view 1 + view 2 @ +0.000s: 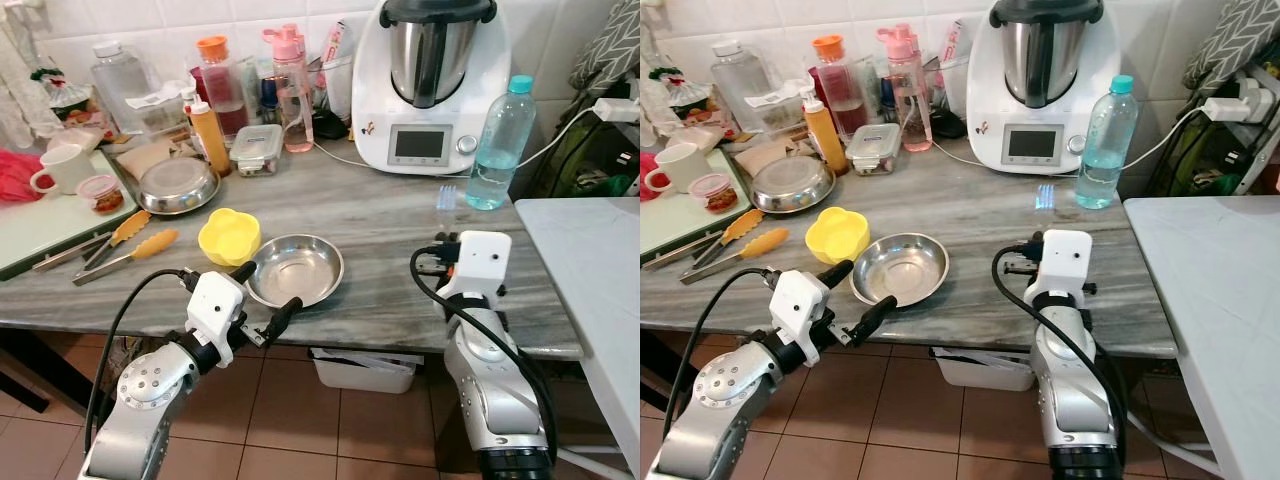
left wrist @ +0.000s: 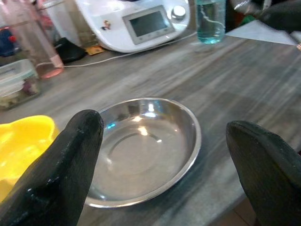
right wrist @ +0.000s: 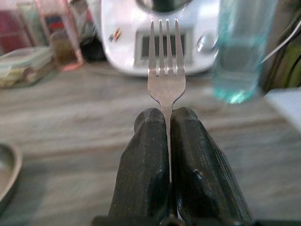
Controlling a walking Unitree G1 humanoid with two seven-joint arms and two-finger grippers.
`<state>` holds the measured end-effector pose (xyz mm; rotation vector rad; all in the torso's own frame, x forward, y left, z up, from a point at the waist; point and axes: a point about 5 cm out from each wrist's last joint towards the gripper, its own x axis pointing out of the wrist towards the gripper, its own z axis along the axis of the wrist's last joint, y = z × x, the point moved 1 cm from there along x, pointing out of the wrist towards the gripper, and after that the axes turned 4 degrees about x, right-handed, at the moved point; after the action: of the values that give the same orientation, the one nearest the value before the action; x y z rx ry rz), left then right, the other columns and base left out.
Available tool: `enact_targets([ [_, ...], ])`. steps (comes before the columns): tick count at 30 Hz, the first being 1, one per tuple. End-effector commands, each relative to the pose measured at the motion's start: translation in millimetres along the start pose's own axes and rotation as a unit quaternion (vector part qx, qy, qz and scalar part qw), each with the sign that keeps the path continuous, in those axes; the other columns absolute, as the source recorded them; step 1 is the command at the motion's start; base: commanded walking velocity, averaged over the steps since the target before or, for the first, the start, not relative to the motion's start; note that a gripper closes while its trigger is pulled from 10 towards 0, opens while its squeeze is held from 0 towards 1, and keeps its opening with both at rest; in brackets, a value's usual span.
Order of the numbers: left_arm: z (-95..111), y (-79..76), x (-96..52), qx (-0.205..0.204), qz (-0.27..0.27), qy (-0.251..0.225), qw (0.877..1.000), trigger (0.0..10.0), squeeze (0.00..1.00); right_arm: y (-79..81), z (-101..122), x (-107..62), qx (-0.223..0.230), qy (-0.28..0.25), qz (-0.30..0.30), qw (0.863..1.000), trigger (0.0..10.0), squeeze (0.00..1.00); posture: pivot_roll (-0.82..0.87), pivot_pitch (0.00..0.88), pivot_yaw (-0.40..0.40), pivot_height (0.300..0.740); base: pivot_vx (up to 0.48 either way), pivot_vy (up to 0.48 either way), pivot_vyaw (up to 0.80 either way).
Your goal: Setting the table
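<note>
Grey marble worktop [image 1: 400,215] runs across the scene, crowded along its back edge and barer toward the front. Near the front edge lies a shallow steel plate [image 1: 296,269], and a yellow flower-shaped bowl [image 1: 229,236] sits just beside it on the robot's left, the two rims touching or nearly so. The left gripper [image 1: 268,297] hangs at the worktop's front edge just in front of the steel plate, its two black fingers [image 2: 61,174] spread wide and holding nothing; in the left wrist view the plate lies between them. The right gripper [image 3: 167,141] is further right, over the bare front part of the worktop, with its fingers pressed together on the handle of a fork [image 3: 166,70], whose tines stick out beyond the fingertips toward the back wall. Behind it stand a white kitchen machine [image 1: 430,85] with a steel jug and a small display, and beside that a clear water bottle [image 1: 498,145] with a turquoise cap. On the left lie yellow-tipped tongs [image 1: 125,250], a second steel dish [image 1: 178,186], a white mug [image 1: 62,167] on a tray, an orange squeeze bottle [image 1: 210,138], a lidded glass box [image 1: 256,149] and a pink drinking bottle [image 1: 292,90]. A white table [image 1: 590,270] adjoins the worktop on the right.
</note>
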<state>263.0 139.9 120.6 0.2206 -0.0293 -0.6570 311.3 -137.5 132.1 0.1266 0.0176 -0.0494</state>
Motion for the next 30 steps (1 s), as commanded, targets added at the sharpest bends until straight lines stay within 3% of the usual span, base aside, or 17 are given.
enact_targets([
  [1, 2.7, -0.9, -2.8, 0.004, -0.012, 0.004, 1.0, 10.0, 0.0, 10.0, 2.7, -0.6, 0.027, 0.014, 0.019, 0.999, 10.0, 0.0, -0.05, 0.026, 0.09, 0.74, 0.0, 0.0, 0.0],
  [8, 2.1, -8.9, -5.6, 0.0, -0.035, 0.006, 0.999, 10.0, 0.0, 24.8, -13.8, -8.2, 0.068, 0.076, 0.056, 0.993, 10.0, 0.0, -0.04, 0.036, 0.083, 0.74, 0.0, 0.0, 0.0],
  [16, 3.6, -13.8, -4.9, -0.015, -0.055, 0.005, 0.998, 10.0, 0.0, 25.8, -29.1, -10.9, 0.061, 0.135, 0.062, 0.987, 10.0, 0.0, -0.05, 0.043, 0.084, 0.74, 0.0, 0.0, 0.0],
  [30, 1.9, -24.8, -5.1, -0.037, -0.1, 0.028, 0.994, 10.0, 0.0, 28.2, -34.9, 3.7, 0.06, 0.157, 0.052, 0.984, 10.0, 0.0, -0.04, 0.043, 0.081, 0.74, 0.0, 0.0, 0.0],
])
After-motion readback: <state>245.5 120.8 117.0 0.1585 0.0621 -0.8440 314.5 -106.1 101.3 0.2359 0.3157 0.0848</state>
